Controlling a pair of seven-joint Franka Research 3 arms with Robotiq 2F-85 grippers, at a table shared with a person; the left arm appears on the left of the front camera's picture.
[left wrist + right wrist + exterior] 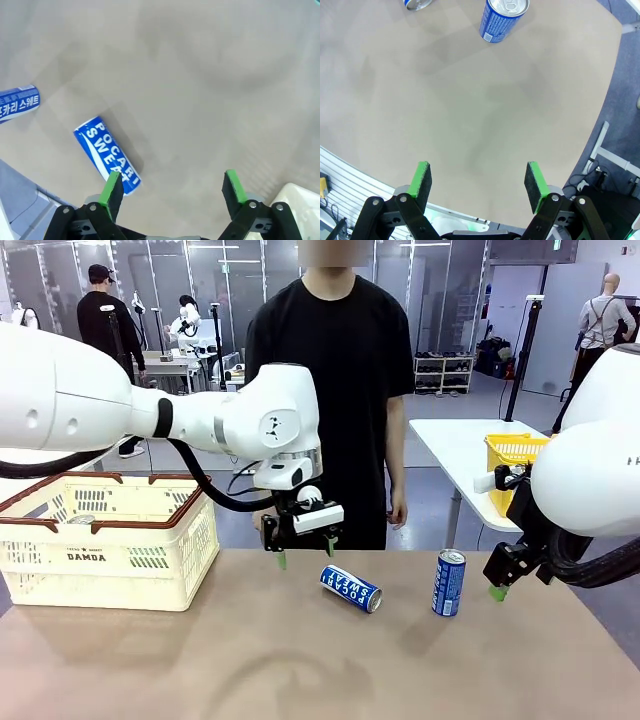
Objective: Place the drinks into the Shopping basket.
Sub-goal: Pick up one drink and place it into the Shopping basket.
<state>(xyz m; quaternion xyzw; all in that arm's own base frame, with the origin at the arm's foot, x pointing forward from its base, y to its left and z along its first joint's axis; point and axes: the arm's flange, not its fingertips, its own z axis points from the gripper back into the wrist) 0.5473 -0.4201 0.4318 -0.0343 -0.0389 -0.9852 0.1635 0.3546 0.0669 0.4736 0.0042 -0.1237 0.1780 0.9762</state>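
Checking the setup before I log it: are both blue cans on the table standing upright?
No: one blue can lies on its side, the other blue can stands upright.

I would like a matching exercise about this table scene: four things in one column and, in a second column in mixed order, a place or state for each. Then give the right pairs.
Things:
1. Shopping basket
2. blue can nearer the basket
3. blue can farther from the basket
4. left gripper

Places or states:
a. stands upright
b. open, above the table, holds nothing
c. at the robot's left end of the table
d. lies on its side

Pairs: 1-c, 2-d, 3-a, 4-b
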